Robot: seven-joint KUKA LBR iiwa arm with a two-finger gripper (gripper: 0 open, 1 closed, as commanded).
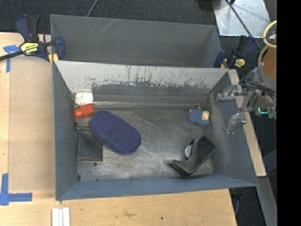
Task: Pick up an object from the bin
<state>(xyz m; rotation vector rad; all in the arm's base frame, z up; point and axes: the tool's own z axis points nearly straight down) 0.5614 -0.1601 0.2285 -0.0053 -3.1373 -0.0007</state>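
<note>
Camera view: I read the gripper (227,112) over the sloped right wall of the grey metal bin (141,182). Its two metal fingers (233,122) are spread apart and grasp nothing. Nearest to it, near the right rear corner, lies a small blue lump (197,115) with a tan tip. Further forward rests a black angular piece (195,157). Well apart at left are a textured dark-blue oval case (115,133), a flat dark-grey pad (88,147) just beside it, and a red-and-white piece (84,105) behind them.
</note>
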